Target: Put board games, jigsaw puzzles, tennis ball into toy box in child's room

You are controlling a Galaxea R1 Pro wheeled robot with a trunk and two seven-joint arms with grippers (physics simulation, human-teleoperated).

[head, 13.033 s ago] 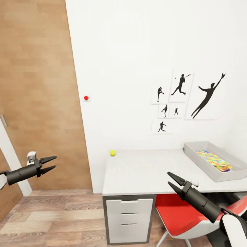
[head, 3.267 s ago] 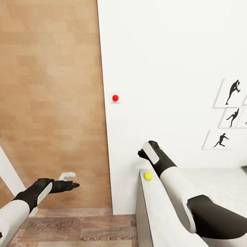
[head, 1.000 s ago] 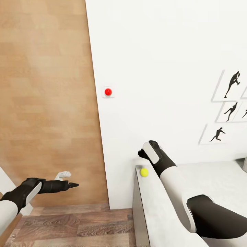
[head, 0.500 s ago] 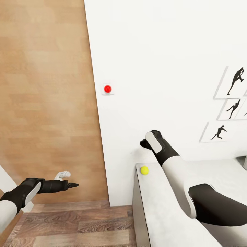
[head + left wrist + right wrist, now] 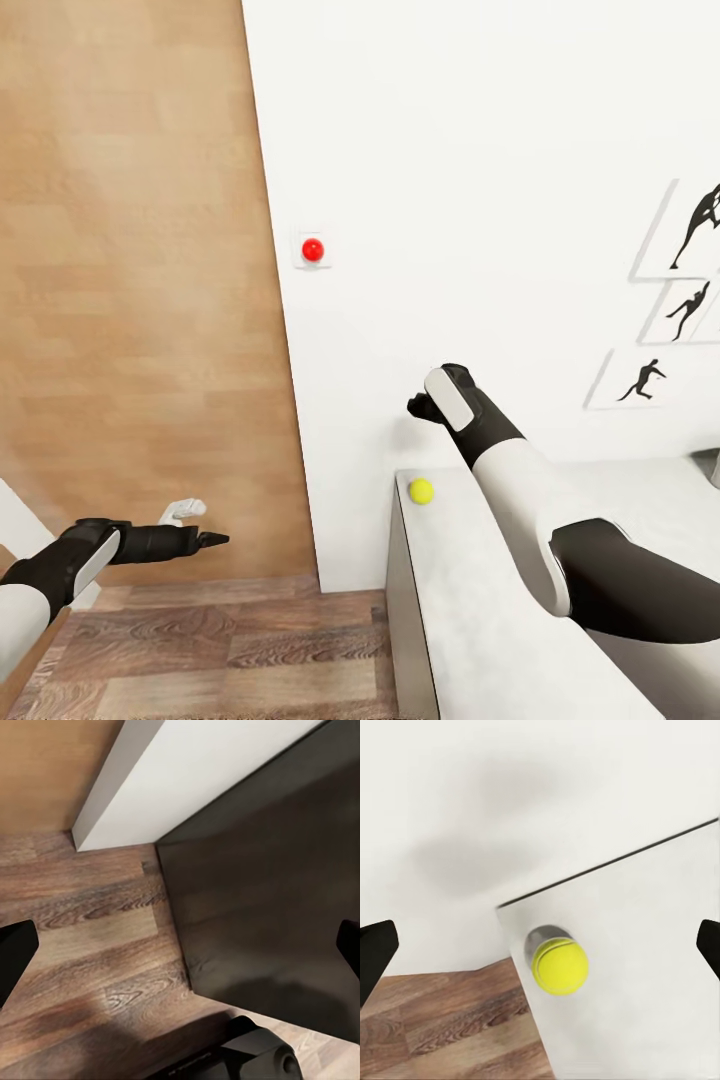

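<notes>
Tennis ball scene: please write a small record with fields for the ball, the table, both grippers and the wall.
ball: small yellow-green tennis ball, resting free near the corner of the table
table: long pale grey-white table, ball at its end beside the white wall
right gripper: right gripper above the ball, open, not touching it
left gripper: left gripper out over the wood-plank floor, open in the wrist view, holding nothing
wall: red round button; black silhouette sports pictures

No readable text, labels or numbers anywhere.
</notes>
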